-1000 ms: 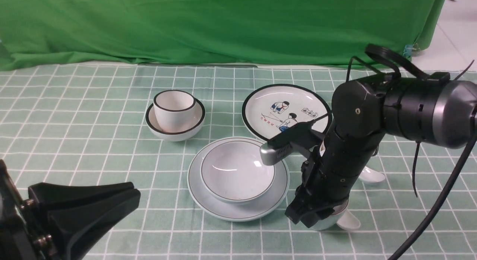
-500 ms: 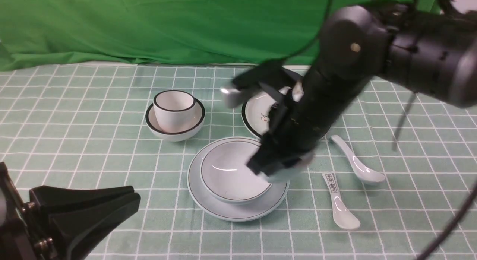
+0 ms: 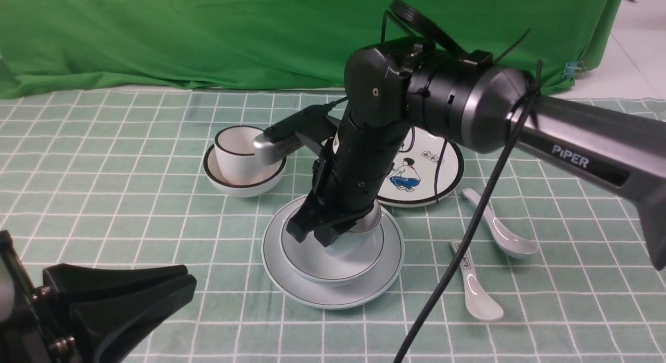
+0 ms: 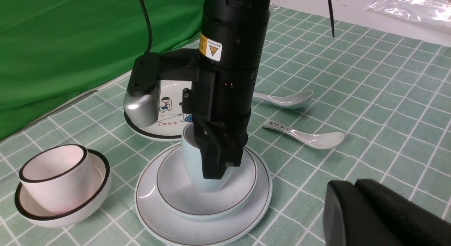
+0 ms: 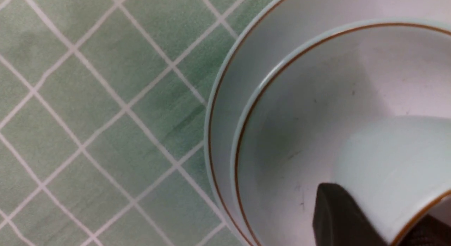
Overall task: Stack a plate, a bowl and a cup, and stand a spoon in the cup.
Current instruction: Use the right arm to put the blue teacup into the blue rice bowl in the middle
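The pale blue plate [image 3: 333, 296] lies on the checked cloth with the brown-rimmed bowl [image 3: 338, 264] on it. My right gripper [image 3: 321, 233] is shut on the wall of the pale blue cup [image 4: 192, 161], one finger [image 5: 334, 210] outside and the other inside the rim. The cup [image 5: 387, 158] hangs upright low inside the bowl [image 5: 299, 115]; I cannot tell if its base touches. The plain white spoon [image 3: 499, 230] lies to the right of the stack. My left gripper [image 3: 177, 280] is shut and empty at the near left, its tips [image 4: 352, 184] well clear of the plate [image 4: 169, 228].
A printed-handle spoon [image 3: 473, 285] lies beside the plain spoon [image 4: 285, 99]. A black-rimmed cup [image 3: 242, 152] sits in a black-rimmed bowl [image 3: 244, 183] behind the stack on the left. The cartoon plate [image 3: 432, 170] lies behind on the right. A green curtain closes the back.
My right arm lifted the cup from the cloth at the front right, swung it left, and lowered it into the bowl. The left arm stayed put.
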### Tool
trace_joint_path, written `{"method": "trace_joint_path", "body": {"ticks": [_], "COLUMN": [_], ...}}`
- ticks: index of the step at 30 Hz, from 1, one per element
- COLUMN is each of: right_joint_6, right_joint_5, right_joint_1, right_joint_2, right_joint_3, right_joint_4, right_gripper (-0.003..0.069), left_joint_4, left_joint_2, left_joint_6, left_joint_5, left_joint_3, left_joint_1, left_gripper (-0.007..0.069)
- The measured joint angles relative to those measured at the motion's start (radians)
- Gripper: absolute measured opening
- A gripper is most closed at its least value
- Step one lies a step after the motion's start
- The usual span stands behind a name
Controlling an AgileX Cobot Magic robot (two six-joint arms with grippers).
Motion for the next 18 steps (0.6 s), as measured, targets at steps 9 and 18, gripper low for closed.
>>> {"method": "trace_joint_path", "body": {"ticks": [9,18], "right_joint_6": [0.047,0.064], "right_joint_5": [-0.009,-0.006], "right_joint_1": [0.002,0.002], "right_joint_2": [0.016,-0.039], "right_joint_3": [-0.003,-0.003], "right_joint_4": [-0.004,-0.007], "right_gripper": [0.0238,0.0488], "left_joint_4": [0.000,0.000], "left_joint_2": [0.000,0.000], "left_joint_6": [0.003,0.003], "left_joint_5": [0.001,0.001], "left_joint_3": [0.000,0.000], "left_joint_1": [0.000,0.000], "left_gripper": [0.0010,0.0010]}}
